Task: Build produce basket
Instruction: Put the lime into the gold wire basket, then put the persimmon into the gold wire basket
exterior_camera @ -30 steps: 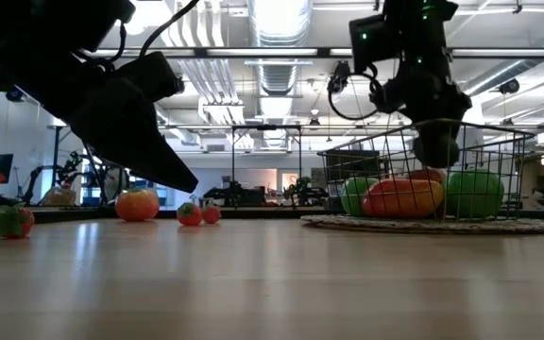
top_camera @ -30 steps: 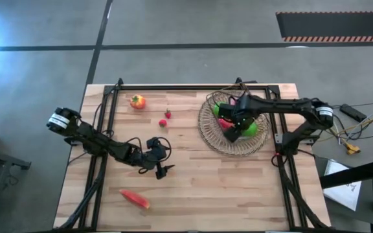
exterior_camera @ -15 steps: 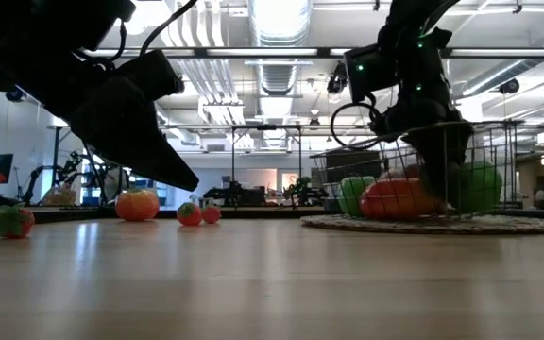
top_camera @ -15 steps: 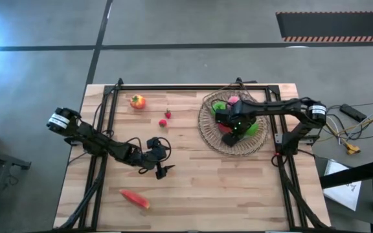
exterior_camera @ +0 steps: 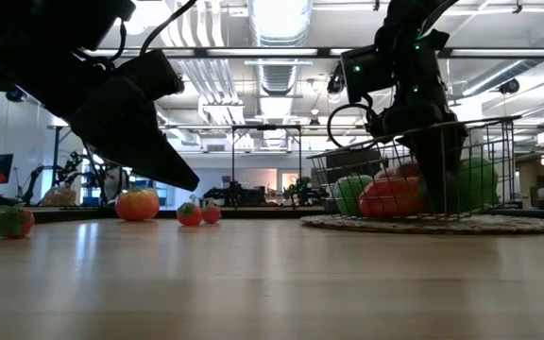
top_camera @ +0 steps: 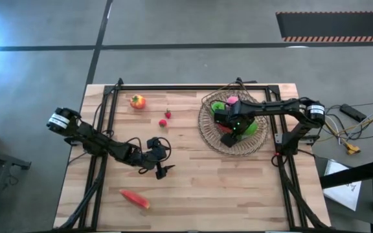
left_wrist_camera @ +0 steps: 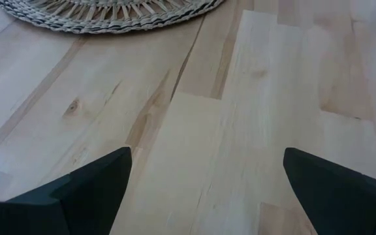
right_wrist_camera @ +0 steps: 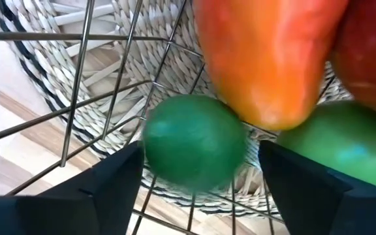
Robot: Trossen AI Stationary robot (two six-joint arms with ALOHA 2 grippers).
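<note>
— What sits nearest on the pale wood desk [top_camera: 193, 188]?
— A long red pepper [top_camera: 135, 199], then the left pincer [top_camera: 163, 171], spread wide over bare boards.

— And the right pincer [right_wrist_camera: 194, 189]?
— Open too, lowered among the produce; its tips are hidden from above. A green lime [right_wrist_camera: 193, 142] lies between its fingers, ungripped.

— The basket [top_camera: 207, 133]?
— Woven, tan, round, on the right side, with a wire-grid basket [exterior_camera: 499, 156] on it. A tomato [top_camera: 137, 101] and strawberries [top_camera: 165, 118] lie beyond, in a ceiling-lit workshop.

Both arms [top_camera: 109, 147] were dark, slim and jointed, with white bands near the shoulders; the right arm [top_camera: 283, 107] showed small green lights, apparently indicators.
</note>
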